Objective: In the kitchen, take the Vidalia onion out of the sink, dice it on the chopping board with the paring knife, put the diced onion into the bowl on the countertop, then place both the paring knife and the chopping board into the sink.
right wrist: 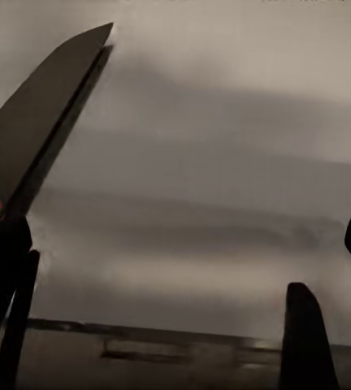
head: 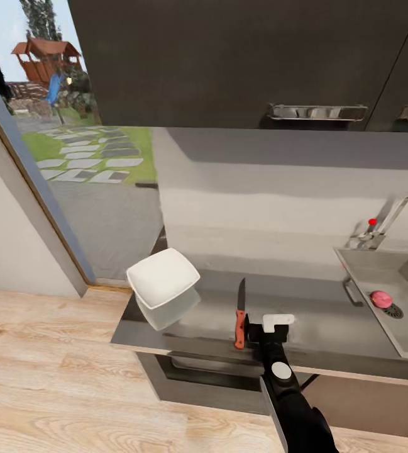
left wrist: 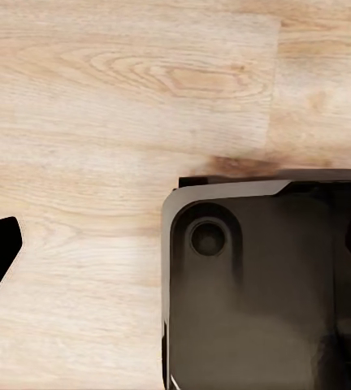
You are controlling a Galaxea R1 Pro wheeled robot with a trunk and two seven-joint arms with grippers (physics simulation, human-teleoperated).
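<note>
Item one, my right claw (head: 258, 331): low centre of the head view, at the surface's front edge, just right of the paring knife (head: 239, 314). In the right wrist view its dark fingers (right wrist: 305, 341) stand apart with bare grey surface between them, clamped on nothing; the knife's dark blade (right wrist: 37, 122) lies outside the left finger, pointing up and to the right in that frame.

Item two, the paring knife: flat on the countertop (head: 317, 321), reddish handle at the front lip, blade pointing toward the back wall. Open surface lies to its right as far as the sink.

Item three, the bowl (head: 163, 278): white, square, tilted, at the surface's left end in the head view, apart from the knife.

Item four, the sink (head: 380, 270): right edge of the head view, set into the surface, with the bent tap (head: 395, 217) and its red-tipped lever behind it. The Vidalia onion (head: 380, 299), reddish pink, sits in the basin beside the round drain.

Item five, my left claw: I cannot tell its state. The left wrist view looks down on light wood floor (left wrist: 102, 122) and a dark rounded body of my own rig at lower right.

Item six, the room: dark wall cabinets (head: 241, 56) with bar handles overhang the surface; a grey wall runs behind it. Beyond the left end, a glazed opening shows paving and grass. Wood floor lies clear before the surface's left corner.
</note>
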